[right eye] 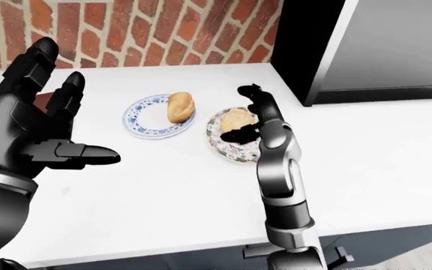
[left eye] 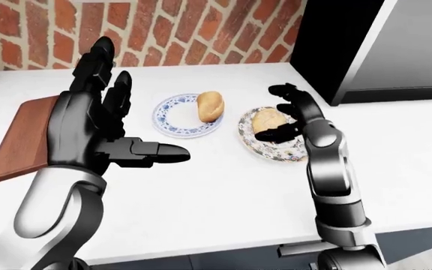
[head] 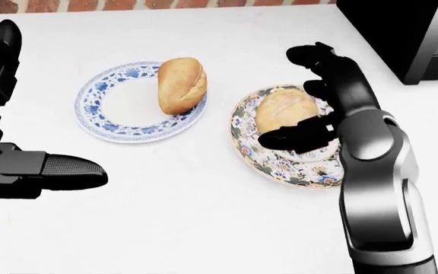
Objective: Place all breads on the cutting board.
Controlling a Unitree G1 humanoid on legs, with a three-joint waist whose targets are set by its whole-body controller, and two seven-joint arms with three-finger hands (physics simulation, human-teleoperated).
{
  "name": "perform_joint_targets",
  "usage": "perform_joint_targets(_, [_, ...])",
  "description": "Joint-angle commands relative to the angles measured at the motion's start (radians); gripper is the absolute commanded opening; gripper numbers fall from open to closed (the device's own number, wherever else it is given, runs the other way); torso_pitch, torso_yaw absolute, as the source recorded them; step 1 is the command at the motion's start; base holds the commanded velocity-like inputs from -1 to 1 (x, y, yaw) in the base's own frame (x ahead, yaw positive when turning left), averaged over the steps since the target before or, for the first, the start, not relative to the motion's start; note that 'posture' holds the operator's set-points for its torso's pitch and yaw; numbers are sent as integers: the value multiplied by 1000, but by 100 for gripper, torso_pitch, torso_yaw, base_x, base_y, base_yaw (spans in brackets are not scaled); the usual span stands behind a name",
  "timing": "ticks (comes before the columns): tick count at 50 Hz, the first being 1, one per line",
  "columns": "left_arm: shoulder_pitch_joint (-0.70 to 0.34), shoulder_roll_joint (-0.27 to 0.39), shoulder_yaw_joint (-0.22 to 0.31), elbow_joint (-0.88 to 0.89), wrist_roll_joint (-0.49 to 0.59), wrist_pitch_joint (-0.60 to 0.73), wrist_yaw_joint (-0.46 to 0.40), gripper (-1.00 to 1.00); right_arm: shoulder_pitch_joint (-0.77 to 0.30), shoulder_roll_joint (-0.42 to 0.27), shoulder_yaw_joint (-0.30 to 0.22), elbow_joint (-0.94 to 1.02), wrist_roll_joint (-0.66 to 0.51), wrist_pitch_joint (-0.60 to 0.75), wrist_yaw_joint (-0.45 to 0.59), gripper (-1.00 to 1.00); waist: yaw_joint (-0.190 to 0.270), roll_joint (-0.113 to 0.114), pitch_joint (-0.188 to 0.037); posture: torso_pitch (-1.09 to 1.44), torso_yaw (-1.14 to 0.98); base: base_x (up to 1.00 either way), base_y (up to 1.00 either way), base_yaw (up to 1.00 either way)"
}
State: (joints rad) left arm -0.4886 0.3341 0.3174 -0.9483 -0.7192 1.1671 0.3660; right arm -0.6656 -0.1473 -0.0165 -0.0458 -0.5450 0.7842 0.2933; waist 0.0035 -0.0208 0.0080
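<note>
The right hand (head: 310,105) hovers with fingers spread about a pale roll (head: 280,112) on the floral plate (head: 280,165), whether touching is unclear. Light and crusty, it likely suits a gentle side grip. Another roll (head: 181,84) leans on the blue-rimmed plate (head: 108,108); the wooden cutting board (left eye: 25,138) lies left on the surface (left eye: 223,185), beyond the open left hand (left eye: 96,124).

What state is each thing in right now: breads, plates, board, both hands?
Bread roll: propped on blue plate's rim.
Blue plate: flat on counter.
Round bread: on floral plate, not lifted.
Floral plate: flat on counter.
Cutting board: bare.
Right hand: open, fingers about round bread.
Left hand: open, holding nothing.
</note>
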Motion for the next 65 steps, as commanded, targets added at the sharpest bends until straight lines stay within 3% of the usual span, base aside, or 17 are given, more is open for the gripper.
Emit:
perform_joint_targets(1, [-19,7,5,-14,6,-33,-2,100,-1,4,-5,12,-12,-38,-16,47,-2,17,-6,0,0,0,0,0])
perform_joint_targets(12, [-20,10,9,-20,-4,-29,4,100,1,9,0,101,-22,-93,-47,36,-1,17,-9,0,0,0,0,0])
perform_joint_targets(13, [-23,10,12,-22,-8,-24,7,100,3,9,0,105,-25,-96,-47,29,0,17,-9,0,0,0,0,0])
perform_joint_targets(15, [-33,14,21,-21,-19,-15,12,100,4,7,0,102,-30,-95,-43,-8,0,16,-10,0,0,0,0,0])
perform_joint_targets(16, [-34,16,20,-21,-21,-16,14,100,6,6,0,97,-33,-94,-40,-42,0,16,-11,0,0,0,0,0])
perform_joint_targets(17, [-36,17,20,-20,-23,-16,16,100,6,5,-2,98,-34,-96,-39,-50,0,15,-11,0,0,0,0,0])
perform_joint_targets(25, [-43,32,30,-21,-60,-15,41,100,14,-4,-3,33,-69,-68,-17,-48,1,13,-10,0,0,0,0,0])
perform_joint_targets(36, [-43,33,-10,-14,-44,-29,49,100,0,-14,-10,-195,-141,55,86,-57,2,20,0,0,0,0,0,0])
perform_joint_targets(39, [-72,21,-38,-5,-18,-13,47,100,-3,-16,-11,-260,-155,91,115,-67,3,24,3,0,0,0,0,0])
perform_joint_targets(43, [-131,-9,-49,0,-36,61,50,100,-12,-24,-9,-353,-183,148,167,-100,3,28,5,0,0,0,0,0])
perform_joint_targets(50, [-275,-23,-148,135,76,77,12,100,-33,-34,2,-494,-247,236,255,-100,3,34,18,0,0,0,0,0])
perform_joint_targets(53, [-337,-47,-165,196,115,106,-21,100,-39,-34,7,-525,-272,253,284,-100,6,30,23,0,0,0,0,0])
perform_joint_targets(56, [-397,-51,-221,303,214,65,-70,100,-50,-34,5,-556,-293,273,311,-100,9,26,26,0,0,0,0,0])
perform_joint_targets(65, [-523,-106,-306,578,513,-70,-251,100,-42,-16,4,-576,-313,259,326,-100,6,18,23,0,0,0,0,0])
